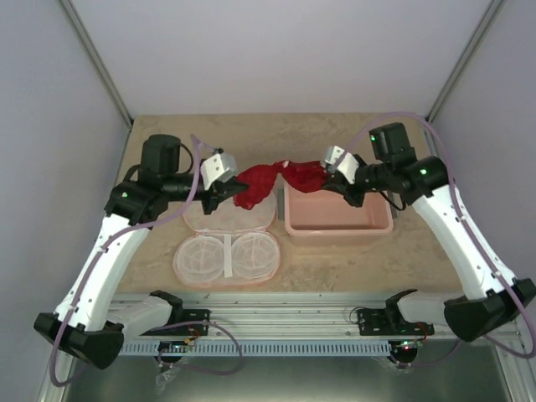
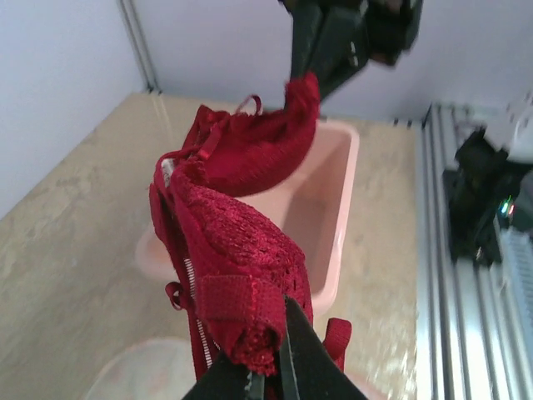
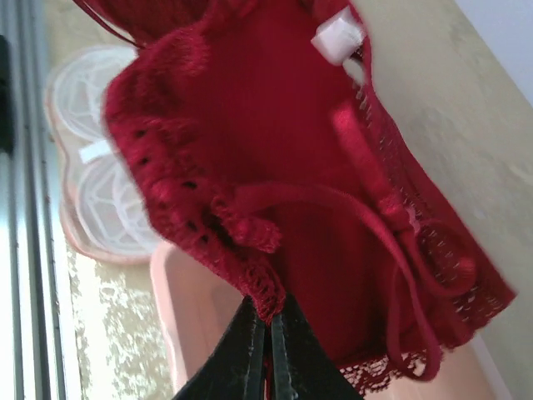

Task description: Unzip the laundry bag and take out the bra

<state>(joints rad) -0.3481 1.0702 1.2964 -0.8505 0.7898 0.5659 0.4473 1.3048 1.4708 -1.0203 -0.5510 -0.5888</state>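
Note:
The dark red bra (image 1: 270,182) hangs stretched in the air between both grippers. My left gripper (image 1: 224,194) is shut on one end of it, above the far half of the laundry bag (image 1: 201,255). The bag lies unzipped and spread flat, its pale lining up. My right gripper (image 1: 337,178) is shut on the other end, over the tub's far left corner. In the left wrist view the bra (image 2: 241,225) rises from my left gripper (image 2: 266,379). A lace edge of the bra (image 3: 283,150) is pinched in my right gripper (image 3: 268,321).
A pink rectangular plastic tub (image 1: 335,230) stands to the right of the bag, below the bra's right cup; it also shows under the bra as the tub (image 2: 350,192) and tub (image 3: 187,325). The bag (image 3: 100,192) lies near the metal rail (image 2: 466,317) at the table's front edge.

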